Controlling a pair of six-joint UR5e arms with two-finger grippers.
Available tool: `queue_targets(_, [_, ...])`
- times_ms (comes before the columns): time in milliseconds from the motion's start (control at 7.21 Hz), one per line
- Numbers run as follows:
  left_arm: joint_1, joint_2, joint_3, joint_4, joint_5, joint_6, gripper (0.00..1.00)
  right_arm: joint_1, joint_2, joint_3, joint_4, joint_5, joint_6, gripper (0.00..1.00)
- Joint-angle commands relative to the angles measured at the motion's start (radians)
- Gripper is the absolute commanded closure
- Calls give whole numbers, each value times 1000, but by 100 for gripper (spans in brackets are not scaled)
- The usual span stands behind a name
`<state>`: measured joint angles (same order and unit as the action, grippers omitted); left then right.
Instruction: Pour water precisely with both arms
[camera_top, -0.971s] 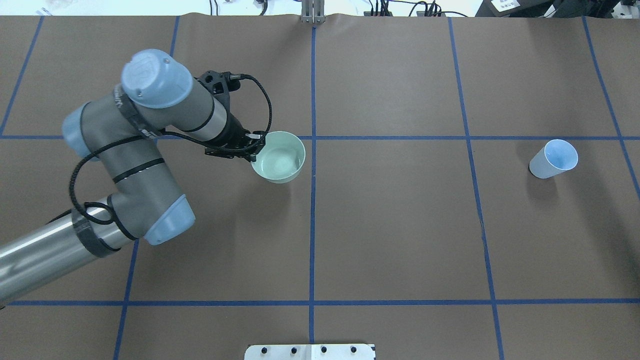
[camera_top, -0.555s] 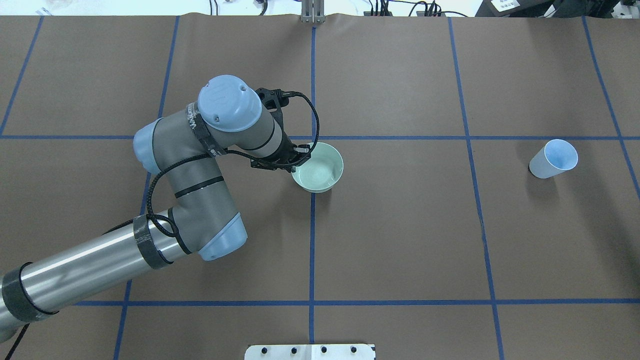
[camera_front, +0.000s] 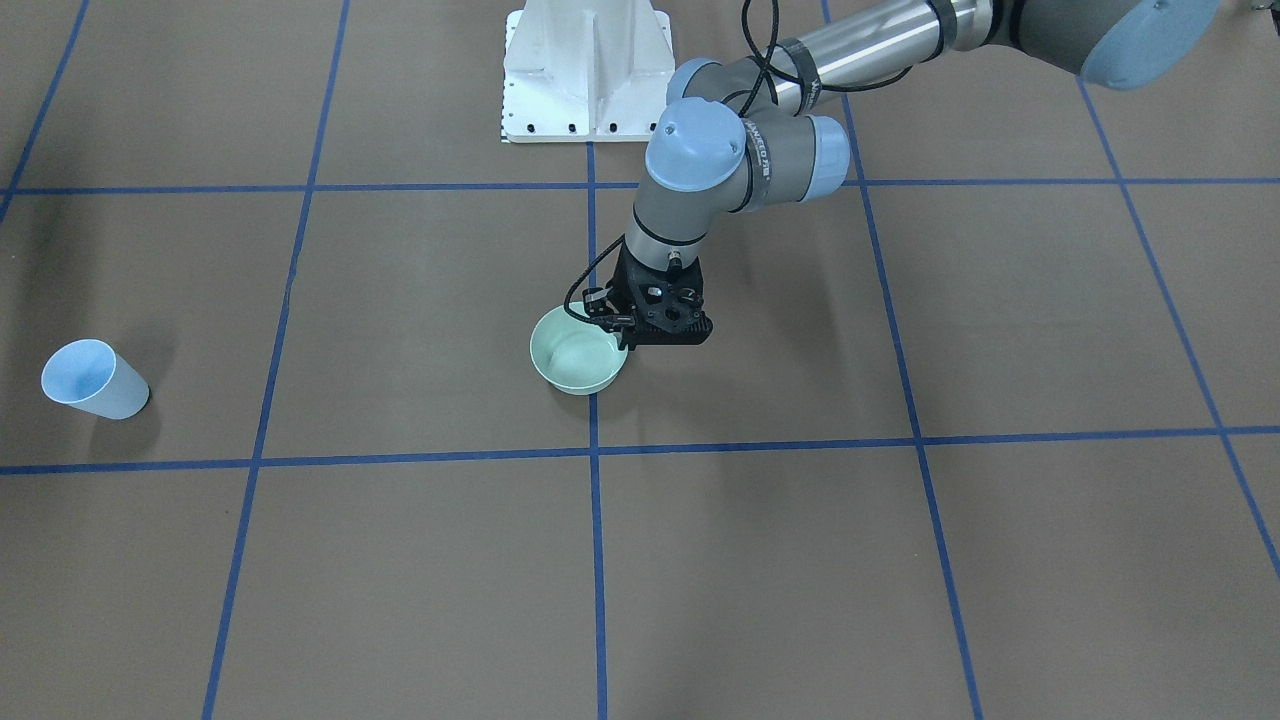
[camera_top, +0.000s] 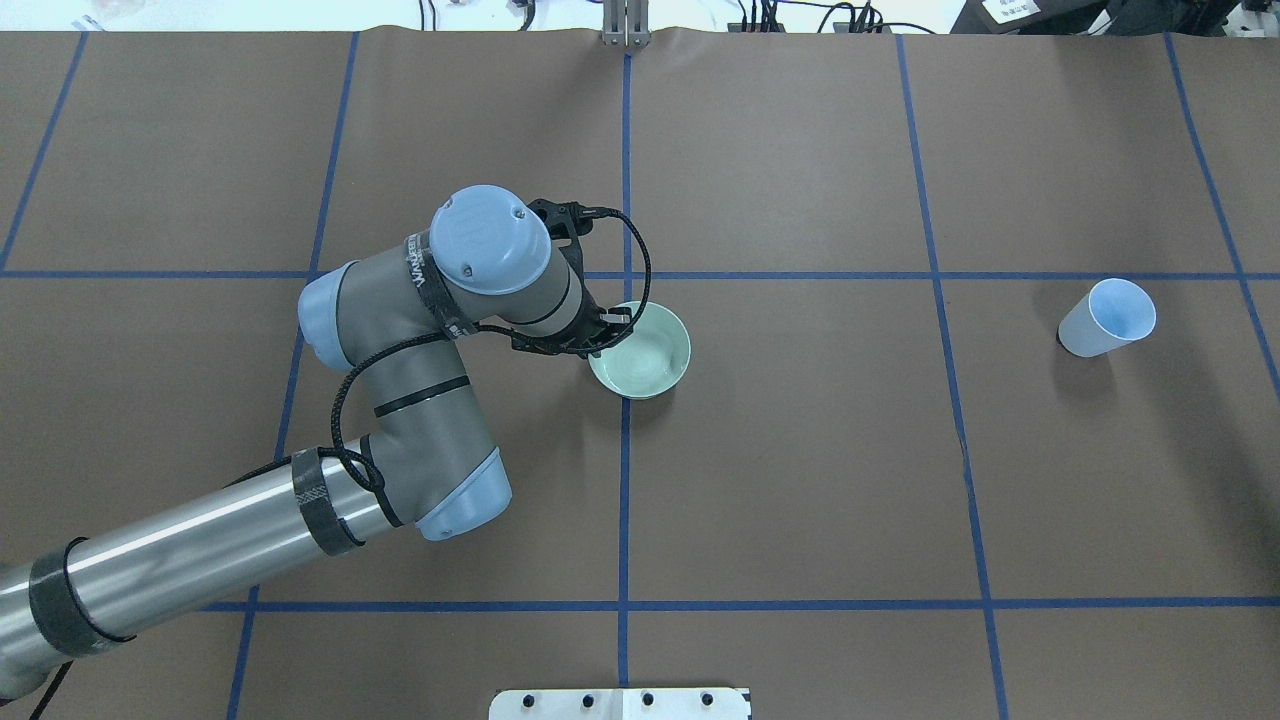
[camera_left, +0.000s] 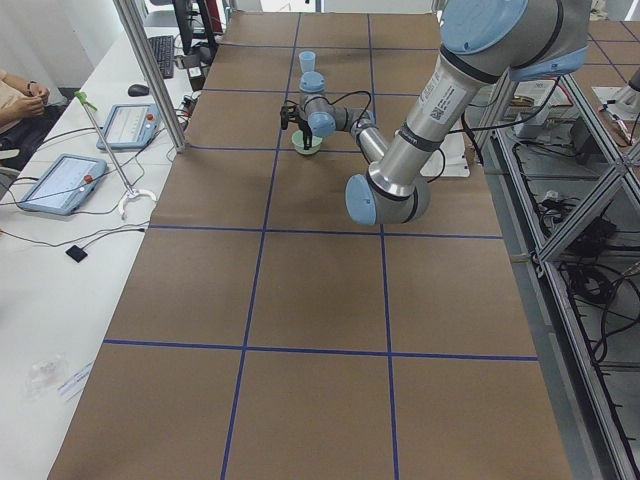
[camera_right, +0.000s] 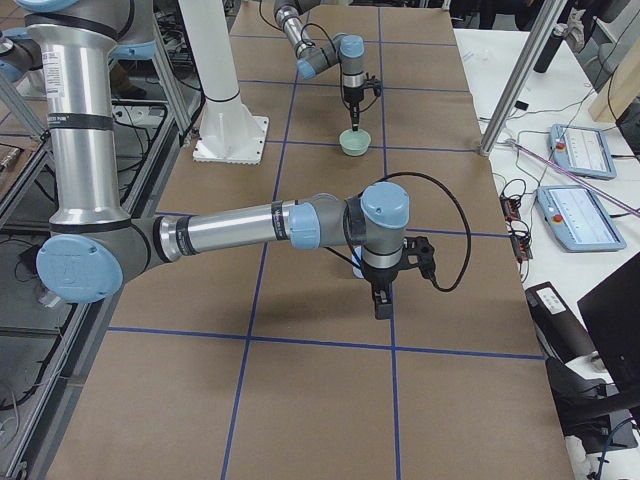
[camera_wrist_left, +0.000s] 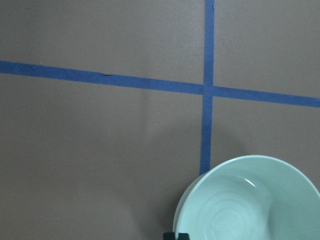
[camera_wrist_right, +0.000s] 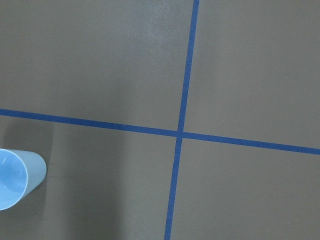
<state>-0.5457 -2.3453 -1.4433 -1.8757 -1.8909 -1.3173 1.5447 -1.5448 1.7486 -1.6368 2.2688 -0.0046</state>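
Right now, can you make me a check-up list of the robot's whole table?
Surface: brown table cover with blue tape lines, lying flat.
Job's things: green bowl near the middle, with faint water ripples inside; blue cup standing mouth up, far off on the robot's right.
Clutter: nothing seen.
Grippers: left claw pinches the bowl's rim; right claw points down near the cup, and I cannot tell if it is open or shut.
Cables: black cable loops above the left claw.
Surroundings: white pedestal; tablets on a side bench.
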Motion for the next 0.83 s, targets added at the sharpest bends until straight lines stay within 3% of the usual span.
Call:
queue_targets(0, [0, 0, -2, 3, 4, 3, 0, 0, 2, 0, 0, 0, 0, 0])
queue_targets(277, [-42, 7, -69, 32, -3, 7, 0, 0, 5, 0, 0, 44, 3, 0])
queue_targets(693, [-97, 53, -315, 327, -13, 172, 0, -20, 3, 103, 3, 78, 223, 0])
